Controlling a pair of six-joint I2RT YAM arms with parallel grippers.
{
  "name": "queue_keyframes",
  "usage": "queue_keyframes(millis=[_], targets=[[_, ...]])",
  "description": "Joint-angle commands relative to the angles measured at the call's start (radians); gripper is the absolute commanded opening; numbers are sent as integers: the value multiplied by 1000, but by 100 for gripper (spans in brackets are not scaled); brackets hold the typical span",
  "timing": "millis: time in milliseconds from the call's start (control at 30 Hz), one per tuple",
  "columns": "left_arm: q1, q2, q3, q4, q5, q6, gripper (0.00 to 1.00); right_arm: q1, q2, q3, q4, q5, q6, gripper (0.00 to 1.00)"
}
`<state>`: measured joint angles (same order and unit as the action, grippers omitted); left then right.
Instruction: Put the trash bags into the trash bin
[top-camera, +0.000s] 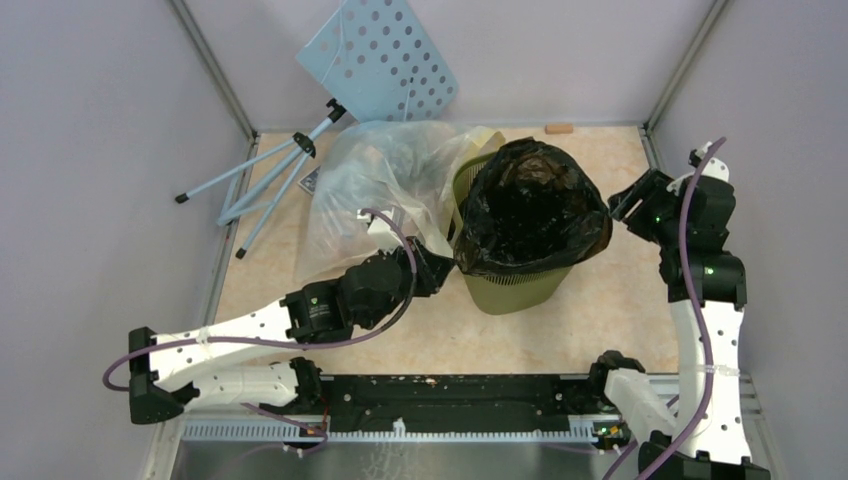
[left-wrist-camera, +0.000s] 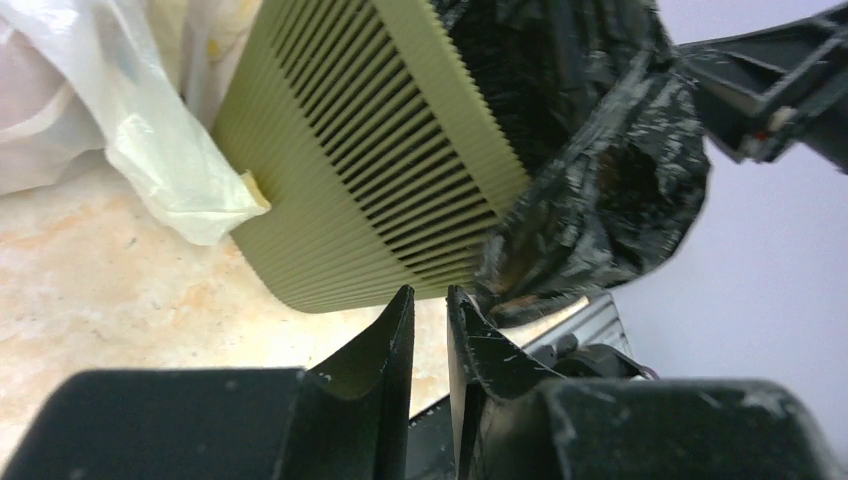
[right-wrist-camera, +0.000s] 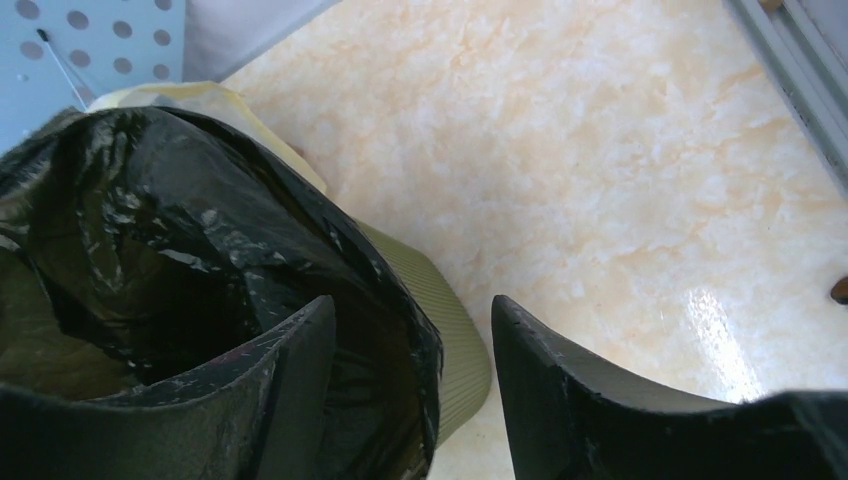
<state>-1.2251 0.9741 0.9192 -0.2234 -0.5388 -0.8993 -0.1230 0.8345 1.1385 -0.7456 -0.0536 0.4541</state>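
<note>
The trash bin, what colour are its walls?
Olive green, ribbed trash bin; clearest in the left wrist view.

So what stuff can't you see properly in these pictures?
- Bottom of the green trash bin: hidden in the top and right wrist views by the black trash bag draped over its rim.
- What is inside the clear plastic bag: top view, crinkles blur it.
- Left fingers: nearly together in the left wrist view; whether they pinch anything is unclear.
- Small brown item at the far edge: too small.

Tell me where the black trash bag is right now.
In the top view, the black trash bag sits centre table, draped over the green bin's rim, between both claws.
</note>
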Motion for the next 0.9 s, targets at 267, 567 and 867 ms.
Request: queue_keyframes(millis=[267, 567, 867], targets=[[101, 9, -31, -5, 50, -9, 21, -4, 96, 160, 2, -234, -60, 55], [102, -99, 143, -74, 185, 367, 57, -4, 105, 185, -70, -268, -83, 54], [102, 150, 565, -285, 196, 585, 86, 10, 109, 182, -93, -255, -106, 55]])
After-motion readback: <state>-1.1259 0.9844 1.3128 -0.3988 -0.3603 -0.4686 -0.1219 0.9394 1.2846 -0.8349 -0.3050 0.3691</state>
